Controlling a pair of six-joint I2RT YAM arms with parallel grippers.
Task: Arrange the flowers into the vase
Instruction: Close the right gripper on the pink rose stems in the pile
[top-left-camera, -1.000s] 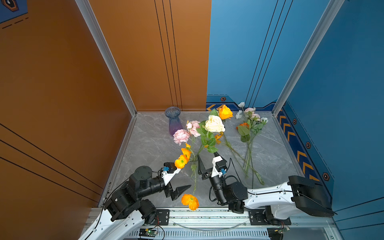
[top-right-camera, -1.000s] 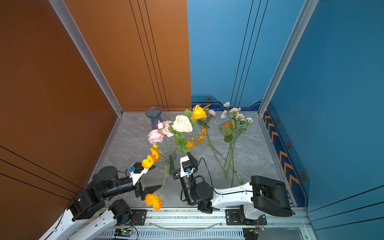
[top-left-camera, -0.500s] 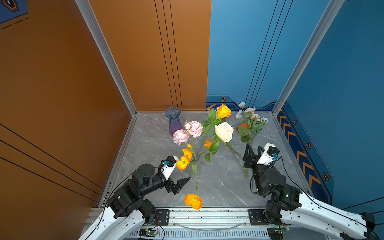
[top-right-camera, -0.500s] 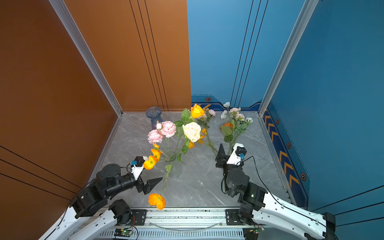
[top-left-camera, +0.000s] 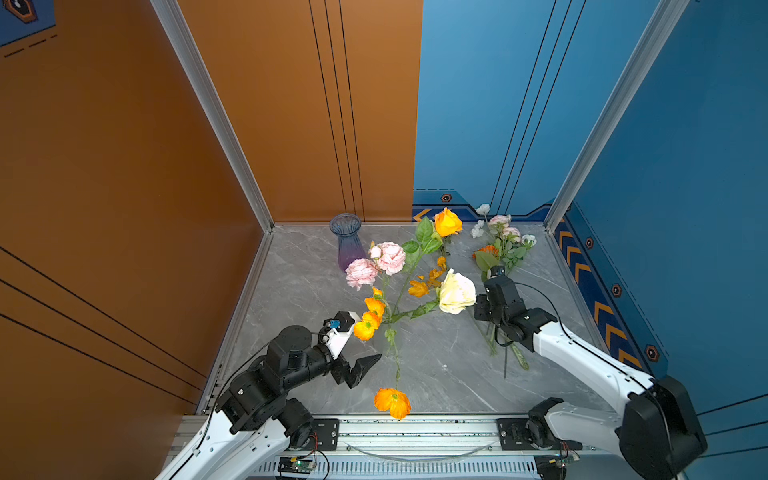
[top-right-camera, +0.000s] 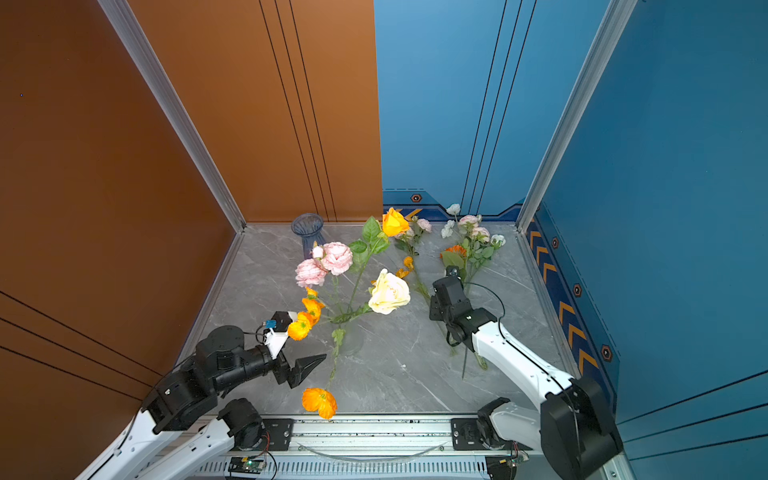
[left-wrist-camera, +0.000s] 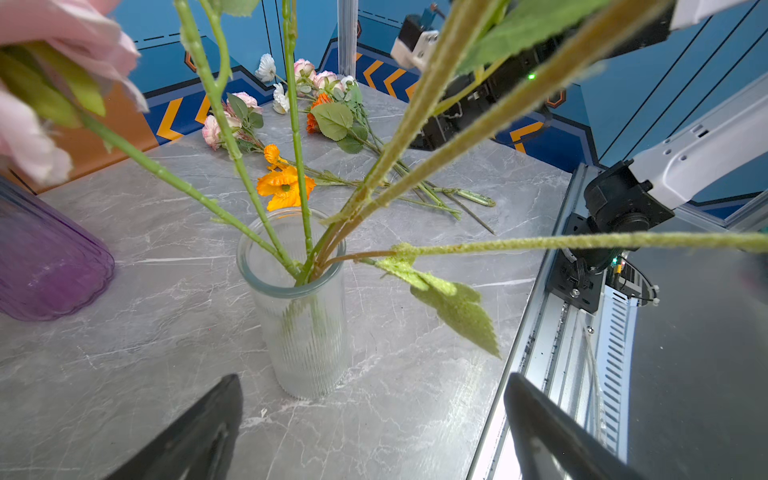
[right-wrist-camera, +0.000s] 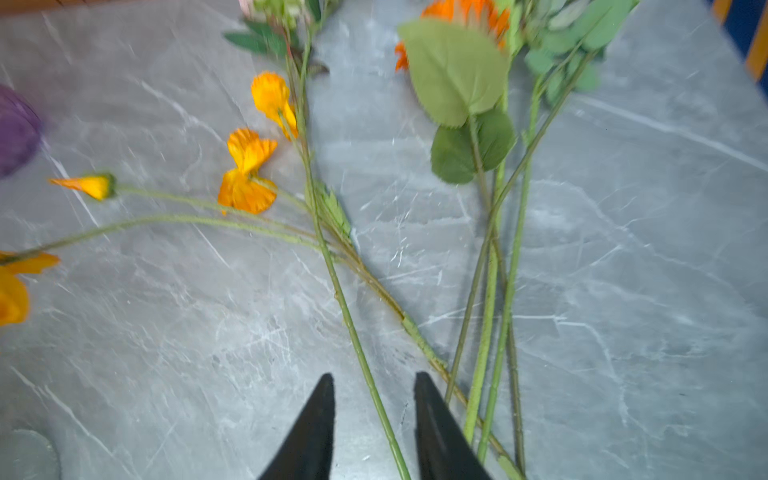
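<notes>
A clear vase (left-wrist-camera: 303, 332) stands upright on the desk (top-left-camera: 299, 291), midway between the side edges and nearer the front edge. It holds several flowers (top-right-camera: 389, 292): 2 pink blooms (top-left-camera: 390, 257), a yellow-orange rose (top-left-camera: 447, 222), a cream rose (top-left-camera: 456, 292) and orange poppies (top-left-camera: 370, 318), with the stems fanning out from its mouth. 1 drooping poppy (top-left-camera: 392, 403) reaches toward the front edge. The loose flowers (top-left-camera: 505, 247) lie flat toward the far right corner, their stems pointing at the front edge. A purple vase (top-left-camera: 348, 245) stands upright by the far edge, near the far left corner.

The left claw (top-left-camera: 365, 369) hovers near the clear vase on its front-left side, spread wide and apart from the glass. The right claw (right-wrist-camera: 374, 376) sits low over the loose stems, its jaws narrowly parted. 1 thin green stem (right-wrist-camera: 353, 332) runs between the tips, and the view is too blurred to tell whether they touch it.
</notes>
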